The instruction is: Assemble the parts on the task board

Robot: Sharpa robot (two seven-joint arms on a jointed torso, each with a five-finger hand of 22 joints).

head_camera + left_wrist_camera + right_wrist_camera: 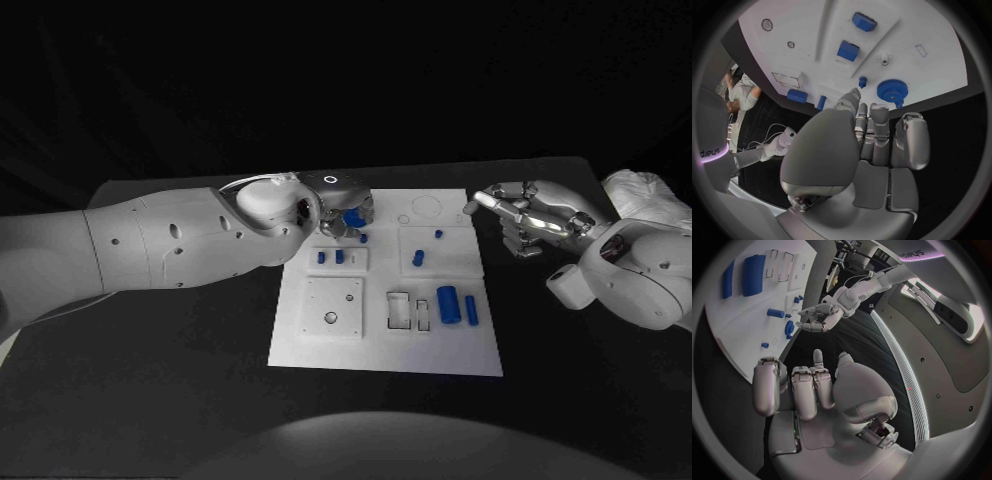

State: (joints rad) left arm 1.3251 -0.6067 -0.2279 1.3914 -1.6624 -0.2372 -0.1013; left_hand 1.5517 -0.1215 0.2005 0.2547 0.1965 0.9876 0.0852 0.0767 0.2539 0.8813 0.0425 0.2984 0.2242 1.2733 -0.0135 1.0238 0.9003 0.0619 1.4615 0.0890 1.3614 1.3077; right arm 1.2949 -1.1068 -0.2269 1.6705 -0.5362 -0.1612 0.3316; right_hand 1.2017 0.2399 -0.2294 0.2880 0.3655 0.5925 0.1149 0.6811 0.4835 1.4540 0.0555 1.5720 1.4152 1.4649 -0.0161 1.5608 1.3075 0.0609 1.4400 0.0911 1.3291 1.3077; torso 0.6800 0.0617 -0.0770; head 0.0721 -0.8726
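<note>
The left hand [343, 214] hovers, fingers apart and holding nothing, over the blue gear [892, 90] at the task board's [325, 355] 11 o'clock corner. The gear looks light, rigid and slick, best pinched across its toothed rim. At 2 o'clock, off the board's edge above the desk [173, 390], the right hand [526, 222] hangs empty, fingers loosely curled

The flat white rectangular task board [387, 340] lies between the two hands. A blue toothed gear-shaped part [892, 90] sits just beyond the left hand's [873, 145] fingertips; two long blue cylindrical parts [457, 304] lie flat nearer the right hand [526, 222].
</note>
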